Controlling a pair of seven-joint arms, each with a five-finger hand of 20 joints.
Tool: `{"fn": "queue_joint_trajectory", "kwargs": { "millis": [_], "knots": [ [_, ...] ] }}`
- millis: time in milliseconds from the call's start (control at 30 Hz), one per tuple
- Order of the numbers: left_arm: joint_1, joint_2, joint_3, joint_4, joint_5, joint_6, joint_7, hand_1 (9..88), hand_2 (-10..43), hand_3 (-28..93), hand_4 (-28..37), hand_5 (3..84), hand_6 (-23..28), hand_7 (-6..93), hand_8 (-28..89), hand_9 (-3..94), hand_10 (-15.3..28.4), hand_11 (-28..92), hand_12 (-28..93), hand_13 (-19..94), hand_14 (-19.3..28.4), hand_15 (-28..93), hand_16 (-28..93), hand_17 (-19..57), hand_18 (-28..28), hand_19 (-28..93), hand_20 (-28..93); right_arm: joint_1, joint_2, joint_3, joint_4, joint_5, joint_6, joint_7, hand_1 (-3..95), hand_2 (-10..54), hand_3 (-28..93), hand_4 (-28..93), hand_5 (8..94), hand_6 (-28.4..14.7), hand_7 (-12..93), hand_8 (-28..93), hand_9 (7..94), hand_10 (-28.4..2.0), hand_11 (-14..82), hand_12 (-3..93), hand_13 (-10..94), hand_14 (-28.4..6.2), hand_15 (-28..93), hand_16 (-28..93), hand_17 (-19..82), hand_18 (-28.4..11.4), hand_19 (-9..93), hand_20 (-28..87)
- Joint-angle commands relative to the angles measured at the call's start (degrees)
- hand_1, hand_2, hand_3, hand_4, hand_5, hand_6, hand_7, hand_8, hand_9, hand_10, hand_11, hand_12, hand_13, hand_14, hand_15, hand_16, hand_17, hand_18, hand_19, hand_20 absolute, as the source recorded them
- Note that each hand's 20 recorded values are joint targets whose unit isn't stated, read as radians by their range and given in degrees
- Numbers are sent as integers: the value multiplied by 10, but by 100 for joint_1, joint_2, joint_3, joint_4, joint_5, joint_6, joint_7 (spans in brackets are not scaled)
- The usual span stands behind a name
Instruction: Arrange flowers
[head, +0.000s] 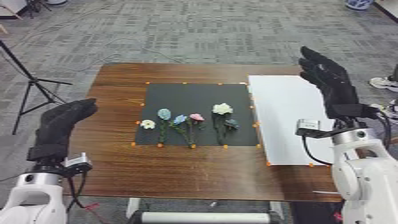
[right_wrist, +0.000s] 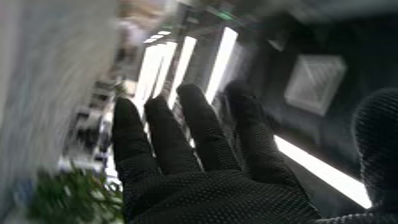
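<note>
1. Left hand (head: 62, 122): hanging at the table's 9 o'clock, fingers mostly closed, grasping nothing
2. Right hand (head: 327, 75): hovering around 2 o'clock, fingers released and spread, empty
3. Stemmed flowers: lying on black mat (head: 182, 92); white-petalled daisy-like one (head: 147, 123) sitting toward mat's 8 o'clock, large white bloom (head: 222, 108) toward 2, pink bloom (head: 196, 117) between
4. White sheet (head: 282, 110): lying at mat's 3 o'clock

Open room above the flowers (head: 222, 109)

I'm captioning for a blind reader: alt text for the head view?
White, pink and blue flowers lie on a black mat beside a white sheet on a brown table; the robot's left hand and right hand hover at either side.
</note>
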Motion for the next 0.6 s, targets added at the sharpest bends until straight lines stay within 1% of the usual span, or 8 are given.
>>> {"fn": "queue_joint_trajectory", "kwargs": {
  "millis": [33,100,167,267,333,467,533,600],
  "knots": [
    [40,-343,238,-115,290,-114,211,295,21,675,-172,564,1,188,-87,541,145,214,117,413,169,192,-18,91,95,27,174,-444,-1091,18,3,1585,-737,-495,41,59,704,-171,350,-20,50,-69,357,-146,27,103,216,-153,8,164,91,-168,169,228],
    [30,-393,276,-143,250,-60,280,295,21,675,-172,564,1,189,-88,541,146,214,117,413,169,192,-18,91,95,27,175,-528,-1088,79,-49,1479,-780,-490,41,62,703,-173,356,-22,53,-68,358,-145,29,103,221,-154,12,164,93,-169,171,228],
    [69,-468,274,-189,259,-110,346,295,22,675,-172,563,1,187,-88,542,146,213,117,413,170,192,-17,92,91,25,174,-631,-1124,147,-110,1433,-844,-430,42,64,704,-171,376,-26,57,-68,368,-147,33,105,232,-160,22,165,97,-170,176,229],
    [146,-521,241,-268,324,-174,388,295,23,674,-172,560,0,184,-88,542,146,213,117,416,170,192,-18,97,84,25,174,-765,-1167,195,-158,1420,-912,-343,52,67,704,-167,402,-30,65,-68,384,-153,39,109,253,-169,37,167,109,-177,181,231],
    [156,-506,213,-287,313,-189,391,295,24,673,-171,560,0,184,-87,543,146,213,117,417,170,192,-18,98,82,25,175,-795,-1117,150,-134,1499,-894,-251,55,67,705,-165,412,-30,68,-67,390,-150,40,110,260,-172,42,167,112,-181,185,233],
    [85,-473,214,-274,301,-237,385,294,23,675,-170,561,1,184,-87,544,146,213,118,418,170,193,-18,98,82,25,175,-735,-1089,164,-62,1387,-1103,-128,59,68,704,-164,417,-30,71,-67,396,-152,41,111,269,-178,52,170,114,-186,191,237],
    [67,-469,219,-276,342,-286,387,294,23,675,-171,562,1,183,-87,544,146,213,118,418,170,193,-19,96,84,24,174,-737,-1072,158,-54,1384,-1173,-93,62,69,704,-163,421,-30,72,-68,398,-154,41,112,270,-180,55,171,113,-187,195,239],
    [83,-478,207,-287,350,-316,395,293,23,675,-171,562,1,184,-86,544,146,213,118,417,170,192,-19,95,84,23,174,-724,-1082,168,-36,1387,-1277,-58,65,70,702,-162,422,-31,72,-68,398,-154,41,113,270,-181,56,171,113,-187,197,239]
  ]
}}
